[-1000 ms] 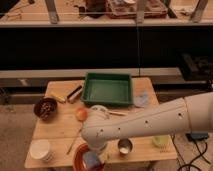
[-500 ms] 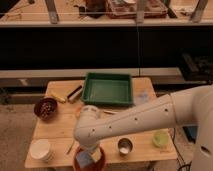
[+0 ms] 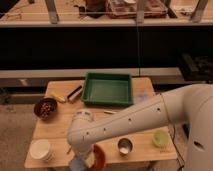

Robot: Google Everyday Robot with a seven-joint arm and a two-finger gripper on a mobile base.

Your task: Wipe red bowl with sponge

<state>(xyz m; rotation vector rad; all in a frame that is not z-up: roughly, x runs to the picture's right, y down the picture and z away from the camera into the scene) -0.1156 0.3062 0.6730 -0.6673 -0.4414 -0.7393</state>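
The red bowl [image 3: 100, 157] sits at the front edge of the wooden table [image 3: 145, 100]. Only its right rim shows as an orange-red arc, because my arm covers the rest. My gripper [image 3: 83, 154] points down at the end of the white arm, right over the bowl's left part. A small grey-blue patch, the sponge [image 3: 76, 164], peeks out just below the wrist at the bottom of the camera view, beside the bowl's left side. How the gripper meets the sponge is hidden.
A green tray [image 3: 108, 89] lies at the back middle. At the left are a dark maroon bowl of brown bits [image 3: 45, 108], a dark bar [image 3: 75, 92] and a white bowl [image 3: 40, 149]. A metal cup [image 3: 124, 146] and a green cup [image 3: 159, 137] stand right of the red bowl.
My arm has swung left toward the table's front edge. It covers more of the red bowl now, and the grey-blue sponge has gone left with it.
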